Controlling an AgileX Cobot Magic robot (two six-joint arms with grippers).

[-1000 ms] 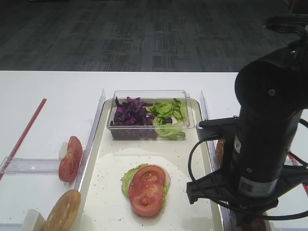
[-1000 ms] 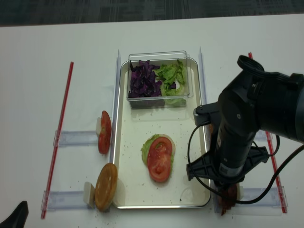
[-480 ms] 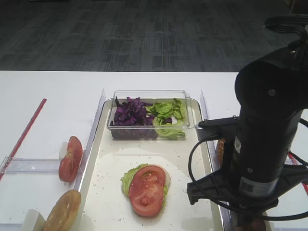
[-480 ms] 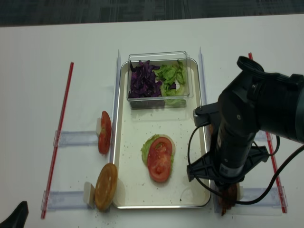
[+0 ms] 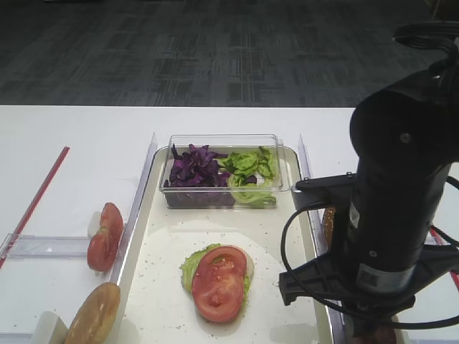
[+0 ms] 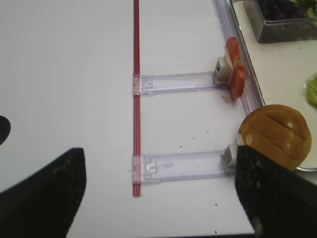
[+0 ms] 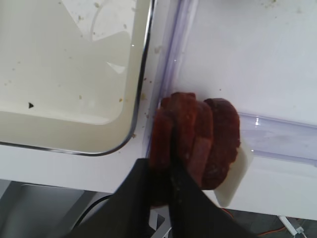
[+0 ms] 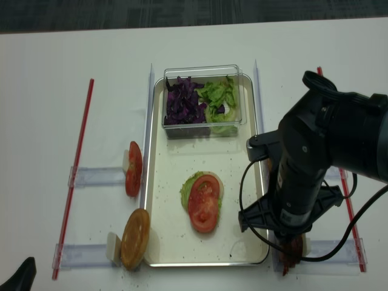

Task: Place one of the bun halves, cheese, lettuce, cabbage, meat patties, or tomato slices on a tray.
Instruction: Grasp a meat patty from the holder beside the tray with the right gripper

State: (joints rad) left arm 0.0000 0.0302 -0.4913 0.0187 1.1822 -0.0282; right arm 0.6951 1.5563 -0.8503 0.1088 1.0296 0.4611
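In the right wrist view my right gripper [image 7: 167, 166] is shut on the leftmost of the meat patties [image 7: 198, 136]. The patties stand on edge in a clear rack just right of the tray [image 7: 59, 64]. From above, the black right arm [image 8: 309, 176] hides that grip, and only a bit of the patties [image 8: 293, 253] shows. On the tray [image 8: 176, 206] a tomato slice [image 8: 204, 203] lies on lettuce [image 8: 187, 189]. My left gripper [image 6: 161, 198] hangs open over the bare table, left of a bun half [image 6: 275, 135] and the racked tomato slices [image 6: 235, 74].
A clear box at the tray's far end holds cabbage [image 8: 182, 103] and lettuce [image 8: 219, 97]. Clear racks [image 8: 97, 176] lie on both sides of the tray. A red strip [image 8: 76, 170] runs along the left side of the table. The arm's cable [image 8: 245, 182] loops over the tray's right rim.
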